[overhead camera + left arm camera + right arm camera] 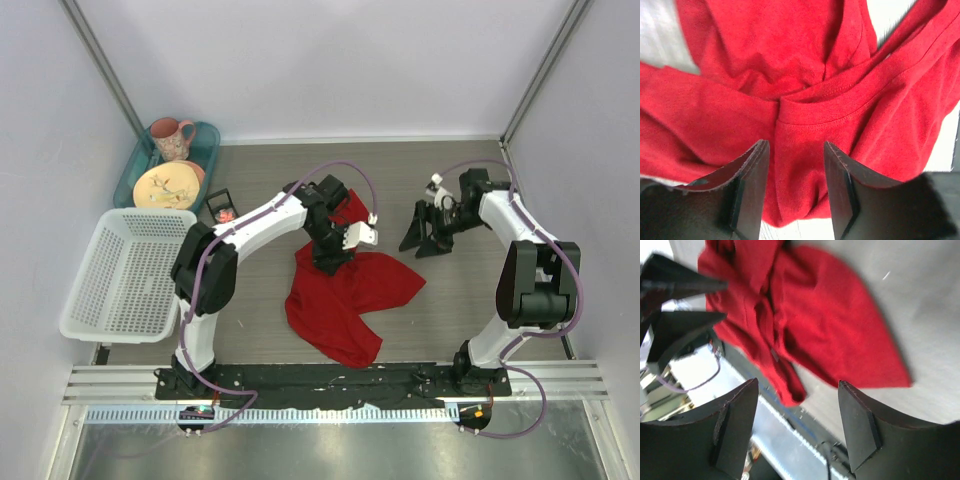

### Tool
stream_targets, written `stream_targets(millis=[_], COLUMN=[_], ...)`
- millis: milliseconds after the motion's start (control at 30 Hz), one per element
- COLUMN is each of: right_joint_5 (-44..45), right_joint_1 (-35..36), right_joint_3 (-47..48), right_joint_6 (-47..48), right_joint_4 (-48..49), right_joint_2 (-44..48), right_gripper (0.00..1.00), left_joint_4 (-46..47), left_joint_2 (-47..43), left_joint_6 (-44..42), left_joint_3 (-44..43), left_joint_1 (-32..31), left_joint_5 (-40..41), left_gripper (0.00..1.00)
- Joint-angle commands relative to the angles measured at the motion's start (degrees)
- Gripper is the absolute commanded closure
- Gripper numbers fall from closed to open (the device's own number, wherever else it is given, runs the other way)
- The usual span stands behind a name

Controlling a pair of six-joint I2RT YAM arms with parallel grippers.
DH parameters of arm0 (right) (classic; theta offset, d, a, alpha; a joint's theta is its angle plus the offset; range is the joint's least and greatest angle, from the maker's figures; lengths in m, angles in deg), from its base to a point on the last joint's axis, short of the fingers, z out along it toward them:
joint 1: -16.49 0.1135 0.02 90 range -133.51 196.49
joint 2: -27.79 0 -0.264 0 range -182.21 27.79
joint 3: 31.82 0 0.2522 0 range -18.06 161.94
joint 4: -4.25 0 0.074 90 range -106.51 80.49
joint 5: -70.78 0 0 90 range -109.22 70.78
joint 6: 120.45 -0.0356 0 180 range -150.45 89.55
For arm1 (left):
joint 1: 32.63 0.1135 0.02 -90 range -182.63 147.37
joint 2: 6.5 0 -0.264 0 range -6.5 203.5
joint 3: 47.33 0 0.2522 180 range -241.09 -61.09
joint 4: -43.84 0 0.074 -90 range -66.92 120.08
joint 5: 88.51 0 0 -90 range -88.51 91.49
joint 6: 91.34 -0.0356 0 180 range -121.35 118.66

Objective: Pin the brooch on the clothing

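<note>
Left wrist view: my left tool (795,145) hangs open over the bunched red T-shirt (805,60) on the counter (450,300); the right tool (797,385) is open too, empty. Closing here could pinch several layers, and I cannot pick out the brooch.

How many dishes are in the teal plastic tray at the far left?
3: a pink ceramic mug at the far end of the teal plastic tray, and a round cream plate over a pinkish one at its near end. Others under the plates may be hidden.
</note>
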Motion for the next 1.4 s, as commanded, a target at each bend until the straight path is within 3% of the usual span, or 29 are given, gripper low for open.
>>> stream_targets(millis=[0,100,200,233,333,367,600,700,867,1100,1133,1233,1333,1367], right_joint_5=[-7.4,-6.62,-9.59,-10.12,-9.52,-8.56,-7.93,-8.02,-7.84,-10.92,-10.57,-8.55,-7.41,-6.97], right_joint_1=[1.03,1.03,1.03,1.11,2.08,2.6,9.1,11.3,12.1,15.17,15.87,17.72,17.81,17.64], right_joint_3=[-8.24,-11.24,-16.93,-18.88,-24.25,-24.69,-20.23,-19.17,-16.28,-13.8,-14.15,-15.12,-14.94,-13.9], right_joint_6=[-0.3,-3.19,-6.69,-8.02,-11.55,-11.64,-9.88,-8.83,-14.87,-22.7,-23.41,-24.91,-25.35,-24.57], right_joint_4=[-2.21,-0.55,2.78,4.36,10.08,10.79,11.76,13.07,22.03,31.27,32.06,34.61,35.32,33.75], right_joint_2=[3.63,5.48,7.06,7.93,11.54,11.98,2.51,-2.24,-8.22,-8.94,-8.85,-9.81,-12.01,-12.27], right_gripper=[0.3,0.3,0.3,0.3,0.24,0.22,0.2,0.19,0.19,0.21,0.23,0.42,0.74,0.96], left_joint_4=[-3.79,-4.39,-5.89,-5.72,-3.97,-1.09,14.4,15.99,18.36,19.51,19.42,19.42,19.16,18.98], left_joint_2=[1.27,2.59,3.73,3.82,4.96,5.49,9.97,9.45,6.9,4.88,4.79,4.79,4.26,4.0], left_joint_6=[-8.03,-9.88,-10.59,-9.63,-4.01,1.4,24.12,25.71,25.8,25.19,25.19,25.45,25.98,26.41], left_joint_3=[-1.53,-0.65,-1.35,-1.79,-6.35,-8.01,-16.99,-16.38,-10.6,-6.8,-6.8,-7.24,-7.59,-7.76], left_joint_1=[-1.81,-2.51,-2.69,-2.52,0.03,1.08,14.53,17.34,17.79,17.96,17.96,17.96,18.31,18.49], left_joint_5=[4.09,5.32,6.37,6.37,4.18,3.92,5.49,4.97,2.95,2.77,2.77,2.6,2.33,2.24], left_gripper=[0.47,0.52,0.7,0.81,0.98,1.0,1.0,1.0,1.0,1.0,1.0,1.0,1.0,1.0])
